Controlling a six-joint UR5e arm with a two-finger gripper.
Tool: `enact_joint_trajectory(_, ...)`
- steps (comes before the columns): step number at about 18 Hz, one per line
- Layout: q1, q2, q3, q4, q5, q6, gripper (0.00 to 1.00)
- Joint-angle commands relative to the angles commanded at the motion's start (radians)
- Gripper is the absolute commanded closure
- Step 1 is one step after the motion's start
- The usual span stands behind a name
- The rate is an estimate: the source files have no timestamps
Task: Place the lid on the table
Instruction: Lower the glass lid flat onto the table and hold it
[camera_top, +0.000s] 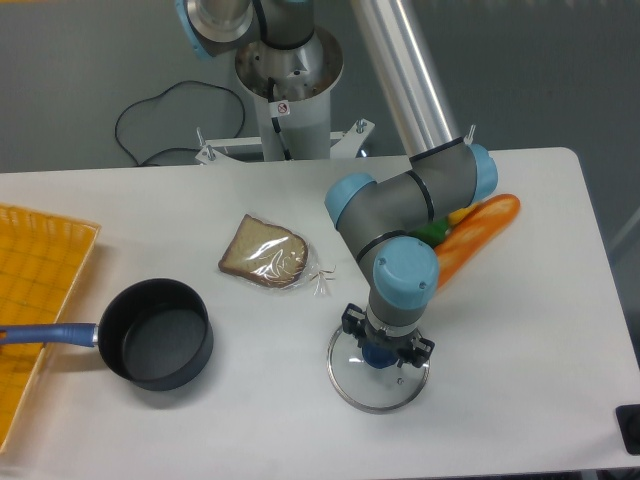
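Observation:
The lid (379, 385), clear glass with a metal rim, sits low on the white table (520, 350), front and right of centre. My gripper (385, 353) points straight down over its middle. The fingers stand on either side of the small blue knob (377, 353) and look shut on it, though the wrist hides the fingertips. The black saucepan (157, 333) with a blue handle stands uncovered well off to the left.
A bagged slice of bread (264, 252) lies left of and behind the lid. Orange and green toy vegetables (478, 232) lie behind the arm on the right. A yellow-orange grid tray (35, 290) sits at the left edge, under the pan's handle.

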Motion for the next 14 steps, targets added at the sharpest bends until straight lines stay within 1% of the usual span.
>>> enact_joint_trajectory(4,0.000,0.000,0.000,0.000,0.000,0.000,0.20)
enact_joint_trajectory(6,0.000,0.000,0.000,0.000,0.002,0.000,0.16)
enact_joint_trajectory(11,0.000,0.000,0.000,0.000,0.002,0.000,0.02)
enact_joint_trajectory(14,0.000,0.002,0.000,-0.002,0.002,-0.002,0.00)
